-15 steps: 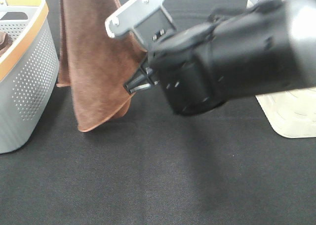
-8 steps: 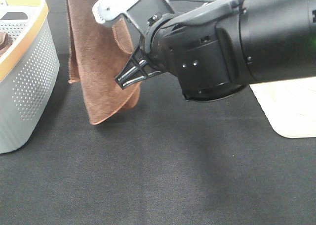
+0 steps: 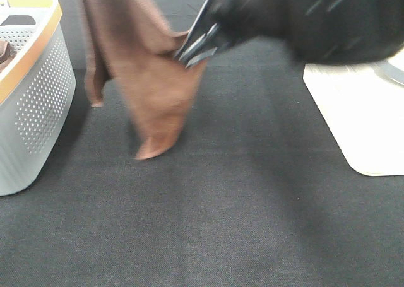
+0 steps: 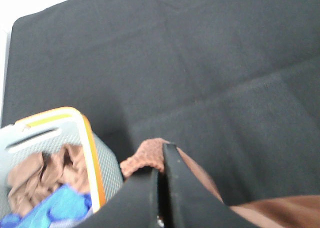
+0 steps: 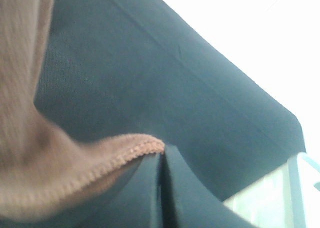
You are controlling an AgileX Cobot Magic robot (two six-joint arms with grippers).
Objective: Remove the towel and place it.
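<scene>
The towel (image 3: 158, 91) hangs long-ways down, tip pointing at the black table (image 3: 221, 224). I have my left pincer (image 4: 160, 160) and right pincer (image 5: 162, 155) both clamped tight on its edge.

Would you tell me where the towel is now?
In the high view the towel hangs upper left, just right of the basket, held by the left end effector and right end effector.

I saw the towel (image 3: 158, 91) as soft, fuzzy cloth, matt reddish-brown, with a stitched hem; the table cover (image 3: 221, 224) looked like a dark, matt woven fabric; the basket (image 3: 38, 98) was grey plastic, perforated, with a smooth orange rim; the right gripper (image 5: 162, 157) read as smooth black plastic, faintly shiny.
</scene>
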